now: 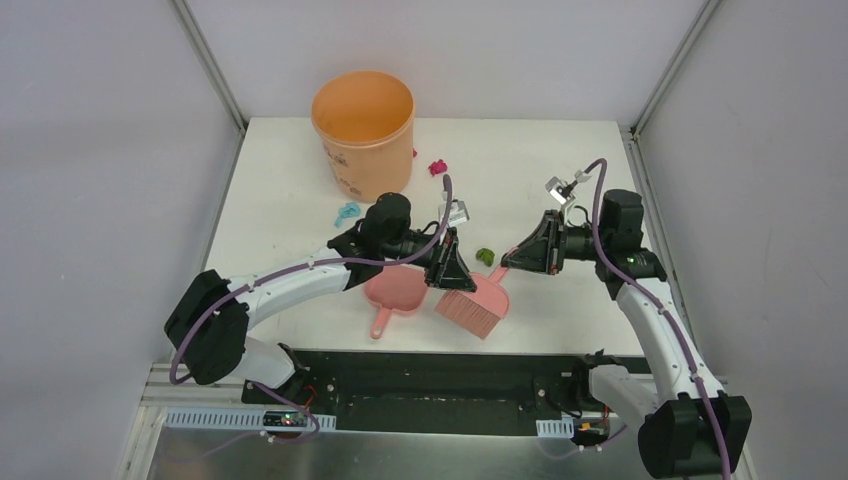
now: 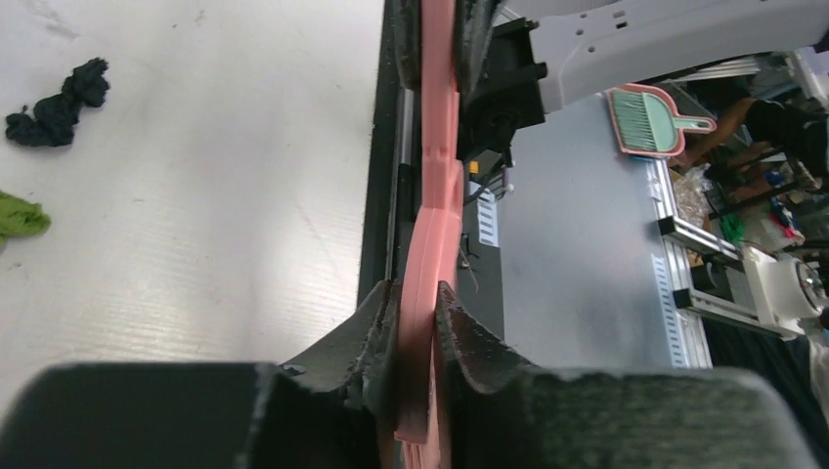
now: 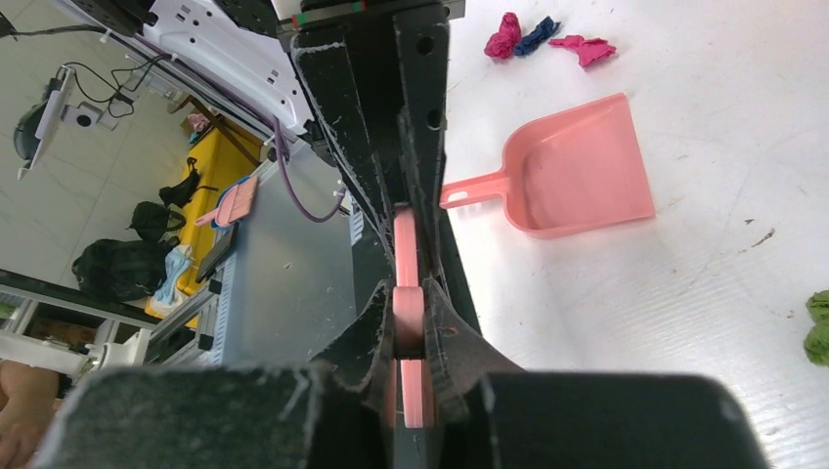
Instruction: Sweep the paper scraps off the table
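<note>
Both grippers are shut on the pink hand brush (image 1: 472,306), which hangs well above the table (image 1: 560,160) near its front edge. My left gripper (image 1: 450,272) pinches the brush's body (image 2: 440,147) edge-on. My right gripper (image 1: 511,262) pinches its handle (image 3: 406,244). A green paper scrap (image 1: 486,256) lies between the grippers. A magenta scrap (image 1: 437,167) and a light blue scrap (image 1: 348,212) lie near the bucket. The left wrist view shows a black scrap (image 2: 54,103) and a green scrap (image 2: 18,217). The right wrist view shows magenta (image 3: 503,34) and dark blue (image 3: 538,34) scraps.
The pink dustpan (image 1: 395,290) lies flat on the table under the left arm, handle toward the front; it also shows in the right wrist view (image 3: 577,171). An orange bucket (image 1: 362,130) stands at the back left. The black front rail (image 1: 440,375) runs just below the brush.
</note>
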`<state>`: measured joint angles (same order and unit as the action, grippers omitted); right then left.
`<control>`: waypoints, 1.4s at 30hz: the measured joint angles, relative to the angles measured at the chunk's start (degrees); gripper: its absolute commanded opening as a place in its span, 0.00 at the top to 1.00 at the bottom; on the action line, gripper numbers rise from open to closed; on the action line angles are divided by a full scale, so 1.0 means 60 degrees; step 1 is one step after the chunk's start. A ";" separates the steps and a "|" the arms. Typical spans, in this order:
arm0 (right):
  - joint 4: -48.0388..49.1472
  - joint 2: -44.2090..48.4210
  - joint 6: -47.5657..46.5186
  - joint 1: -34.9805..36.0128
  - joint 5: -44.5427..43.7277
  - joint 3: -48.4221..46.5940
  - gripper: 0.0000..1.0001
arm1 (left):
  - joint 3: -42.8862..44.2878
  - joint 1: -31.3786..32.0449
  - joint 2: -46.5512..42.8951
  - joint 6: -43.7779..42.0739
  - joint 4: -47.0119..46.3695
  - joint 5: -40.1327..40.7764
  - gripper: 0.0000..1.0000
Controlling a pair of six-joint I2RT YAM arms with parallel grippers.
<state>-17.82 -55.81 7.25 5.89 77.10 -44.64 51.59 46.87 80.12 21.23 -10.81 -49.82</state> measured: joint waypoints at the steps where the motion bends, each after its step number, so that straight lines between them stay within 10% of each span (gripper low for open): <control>1: 0.0040 0.0029 0.0080 -0.0022 0.0047 0.0011 1.00 | 0.0000 0.0000 0.0018 0.0058 -0.0055 -0.0029 0.96; 6: -0.0127 0.0306 -0.0146 -0.0160 0.0135 0.0168 0.41 | 0.0240 0.0022 0.0029 -0.0481 0.0506 -0.0200 1.00; 18: -0.8630 -0.0259 -0.9034 0.0393 -0.2514 -0.3155 0.18 | 0.0907 0.0069 -0.0838 -0.3639 0.4663 -0.0066 1.00; 24: -0.9417 -0.1559 -0.9420 0.2200 -0.3293 -0.3217 0.25 | 0.1155 0.0069 -0.0386 -0.3723 0.4965 -0.0339 1.00; 42: -0.8244 -0.2499 -0.7825 0.2565 -0.2441 -0.3610 0.54 | 0.1162 0.0135 -0.0029 -0.3676 0.5009 -0.0718 1.00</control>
<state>-67.29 -70.81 -39.70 21.28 62.46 -66.30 58.57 47.68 79.94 -0.82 19.25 -54.13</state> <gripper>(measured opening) 0.510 0.109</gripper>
